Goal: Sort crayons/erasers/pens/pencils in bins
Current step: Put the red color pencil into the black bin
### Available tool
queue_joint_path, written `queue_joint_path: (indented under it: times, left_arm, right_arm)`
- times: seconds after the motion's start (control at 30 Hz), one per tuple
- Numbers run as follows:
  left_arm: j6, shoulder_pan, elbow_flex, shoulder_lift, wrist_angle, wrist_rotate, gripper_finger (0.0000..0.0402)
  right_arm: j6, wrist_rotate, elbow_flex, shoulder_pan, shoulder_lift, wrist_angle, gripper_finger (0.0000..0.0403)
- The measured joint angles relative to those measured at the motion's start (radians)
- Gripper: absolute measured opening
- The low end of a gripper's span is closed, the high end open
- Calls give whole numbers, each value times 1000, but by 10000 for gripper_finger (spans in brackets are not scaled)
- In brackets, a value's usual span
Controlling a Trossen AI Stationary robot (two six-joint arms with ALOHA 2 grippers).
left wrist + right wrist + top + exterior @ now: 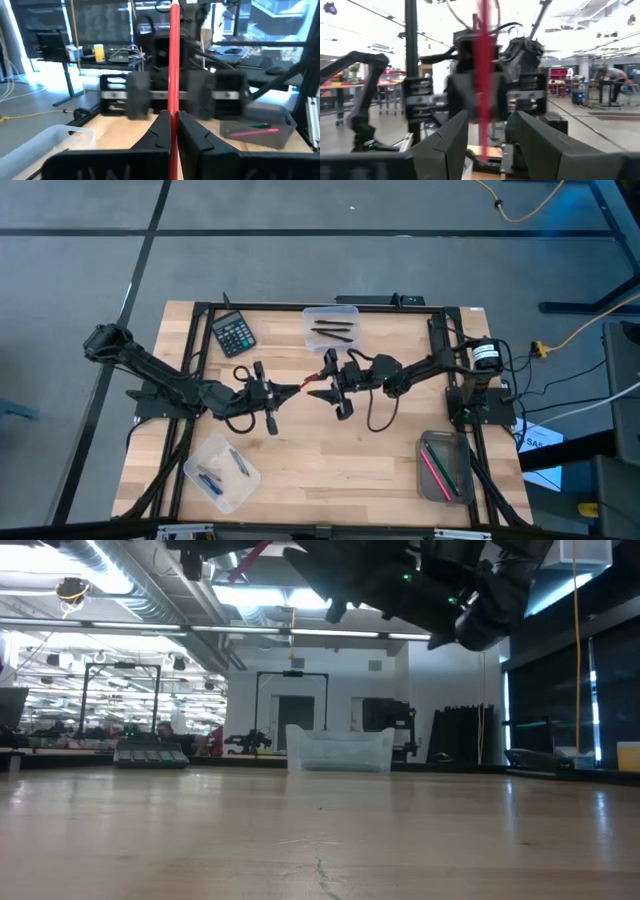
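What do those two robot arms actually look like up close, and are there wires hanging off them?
Both arms are dark, nearly black, built of jointed segments. The left gripper and right gripper each end in two flat, wedge-shaped black fingers. A black cable loops loose under the right arm, and a small green light glows on its housing in the low view.

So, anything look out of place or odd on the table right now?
Nothing spilled or askew. The one unusual thing is a red stick up in mid-air over the table's middle, pinched in the shut left tool, with the open right tool straddling it. All three bins sit flat.
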Motion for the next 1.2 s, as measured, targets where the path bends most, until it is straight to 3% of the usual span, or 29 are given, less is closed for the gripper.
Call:
queue_joint_path:
  times: [0.23,0.5,0.63,0.8,1.03,1.2]
  left_arm:
    - [24,5,0,-1,1,2,3]
    - [-31,3,0,34,-46,41,6]
    - [-34,-4,0,36,-40,37,3]
    - [-22,-14,0,36,-10,50,7]
    - [-44,-78,0,33,-57,93,45]
    - [-220,-168,0,37,-263,146,85]
  right_arm:
    - [-1,1,-63,1,-41,94,170]
    - [-120,63,45,99,-7,-47,167]
    - [-195,230,55,149,-6,-69,129]
    - [-262,358,48,189,-6,-74,29]
    - [-283,360,61,198,-5,-115,29]
    - [-250,398,118,184,-67,-394,24]
